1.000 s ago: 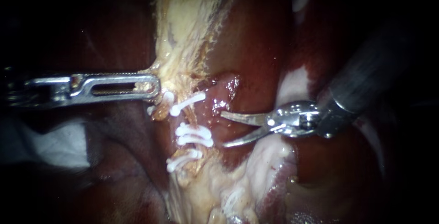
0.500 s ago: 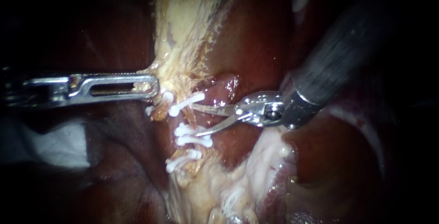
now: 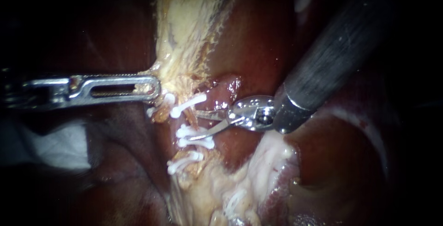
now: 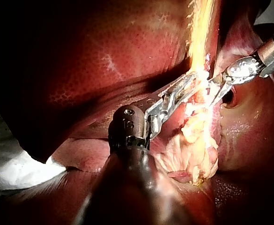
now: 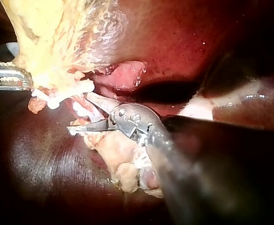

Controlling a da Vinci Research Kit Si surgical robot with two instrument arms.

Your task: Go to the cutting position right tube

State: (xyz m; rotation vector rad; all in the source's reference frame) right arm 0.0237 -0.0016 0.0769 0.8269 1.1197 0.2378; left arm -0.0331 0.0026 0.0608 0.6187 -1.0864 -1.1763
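Background: dark red liver (image 3: pixel 249 37) on all sides, with a patch of white gauze (image 3: pixel 50 145) low on the left of the endoscope view. A pale yellow strand of tissue (image 3: pixel 184 23) runs down the middle.

Left instrument (image 3: pixel 154 87): comes in level from the left. Its long slotted jaws are closed onto the edge of the pale strand and hold it out to the side. It takes no part in the approach.

The tube (image 3: pixel 184 121): sits just below that grip and carries white clips, namely an upper clip (image 3: pixel 187 106), a middle pair (image 3: pixel 196 136) and a lower clip (image 3: pixel 183 162). Its long axis runs top to bottom in the endoscope view. More white shows further down the tissue, so I cannot say for sure that this is the tube the task calls the right one.

Right instrument (image 3: pixel 190 125): its shaft comes down from the upper right. It ends in two thin curved blades parted by a moderate gap, with nothing held. The blades point left, nearly square across the tube. The upper blade ends just under the upper clip, and the lower blade lies over the middle pair.

Key relation: the bare stretch between the upper clip and the middle pair lies directly ahead of the blades, within their span. The right wrist view agrees, showing a blade on either side of the clipped stretch. Depth is uncertain, so I cannot tell whether the tube sits fully between the blades or just behind them.

Judgement: little travel is left. The lower blade probably needs to come off the middle pair so that only tube lies in the gap.
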